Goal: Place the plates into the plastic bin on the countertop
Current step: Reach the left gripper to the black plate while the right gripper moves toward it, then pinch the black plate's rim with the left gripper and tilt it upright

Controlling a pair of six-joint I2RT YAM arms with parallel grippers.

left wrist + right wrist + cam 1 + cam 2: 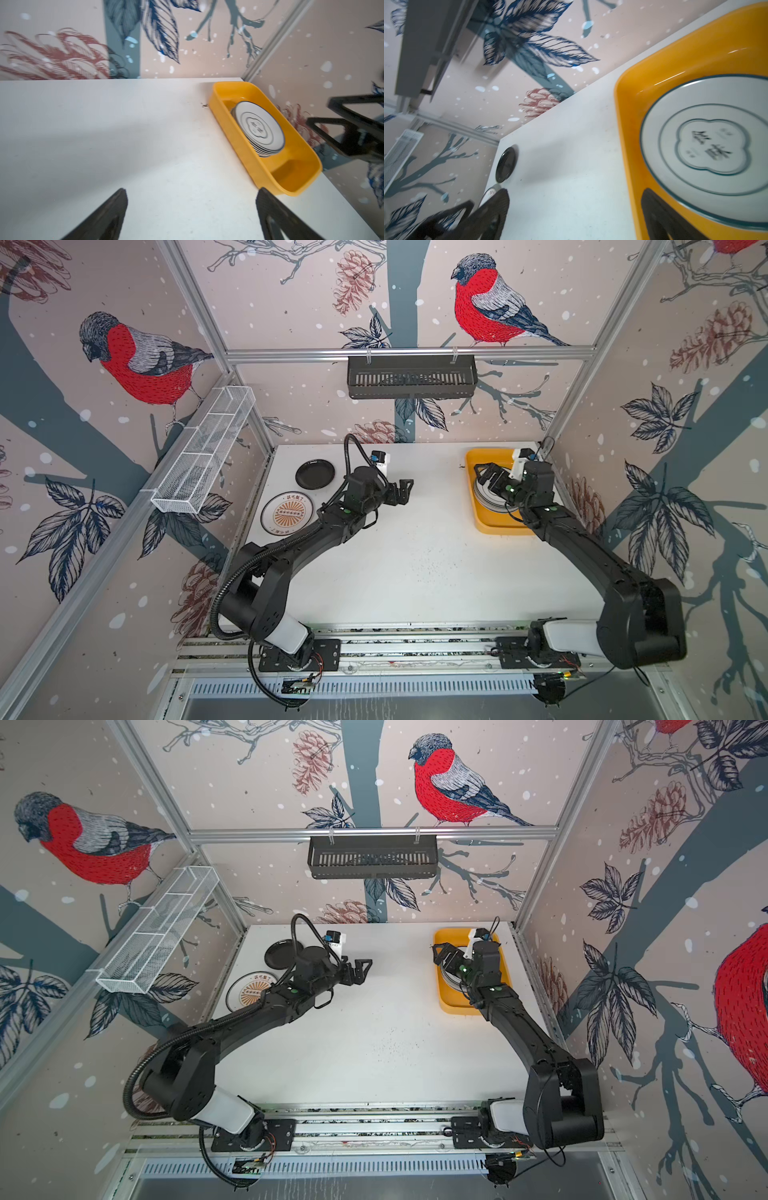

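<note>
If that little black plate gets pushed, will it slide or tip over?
Probably slide: the black plate lies flat on the smooth white countertop. It looks stiff and glossy, so likely slippery to grip. Its low rim hugs the surface, so lifting it may be awkward.

The bin [496,527] sits right rear on the countertop [415,572] — plate stack [257,126] inside. At left rear, the far plate [315,474] lies behind the near plate [286,514].

Stacked plates [259,126], inside yellow bin [226,128]
</note>
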